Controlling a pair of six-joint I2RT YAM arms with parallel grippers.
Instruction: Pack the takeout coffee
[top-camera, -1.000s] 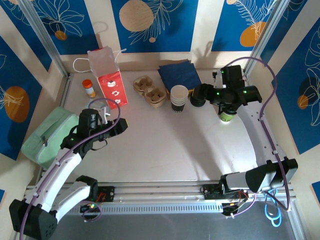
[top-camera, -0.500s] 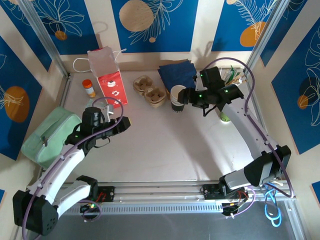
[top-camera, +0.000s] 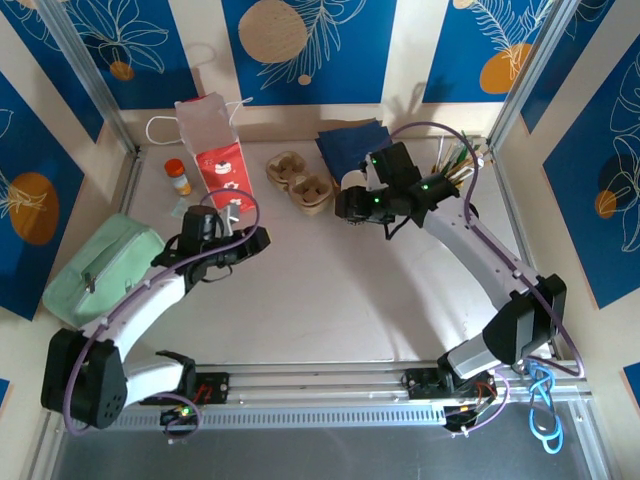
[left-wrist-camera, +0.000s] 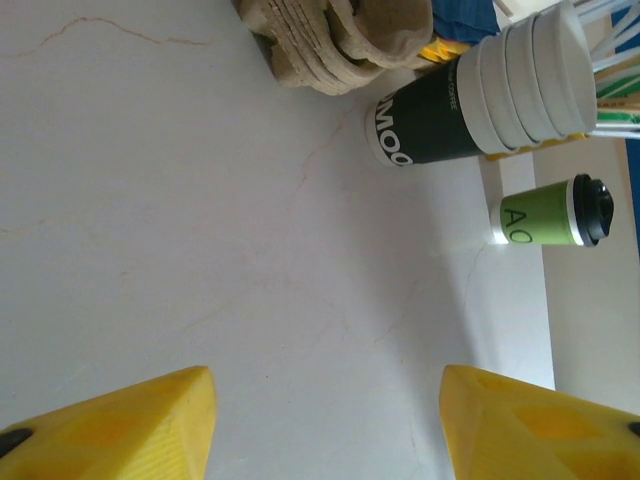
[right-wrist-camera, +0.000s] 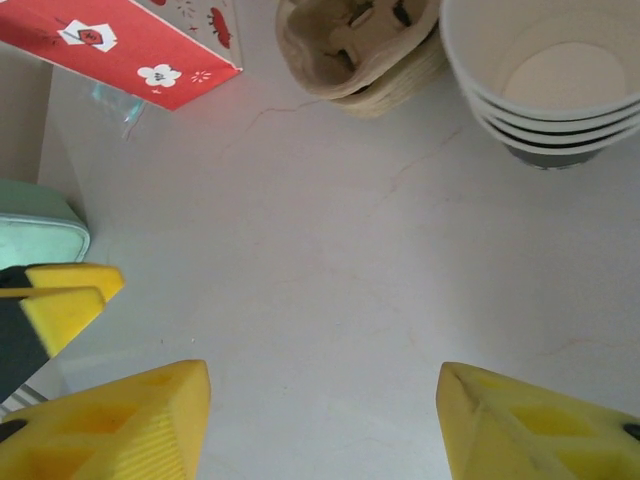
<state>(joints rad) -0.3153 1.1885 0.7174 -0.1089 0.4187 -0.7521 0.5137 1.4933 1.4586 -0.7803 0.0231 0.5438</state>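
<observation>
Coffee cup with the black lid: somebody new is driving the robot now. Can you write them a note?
Left gripper: open, empty, apart from the takeout coffee.
Right gripper: open, empty, over the table near the stack of lidless cups.
Coffee: upright on the table beside that stack, untouched.
Done: nothing packed yet.
Left: grasp the coffee and pack it.

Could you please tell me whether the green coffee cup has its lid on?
On: a black lid caps the green coffee cup, which stands on the table near the stack of cups.
</observation>
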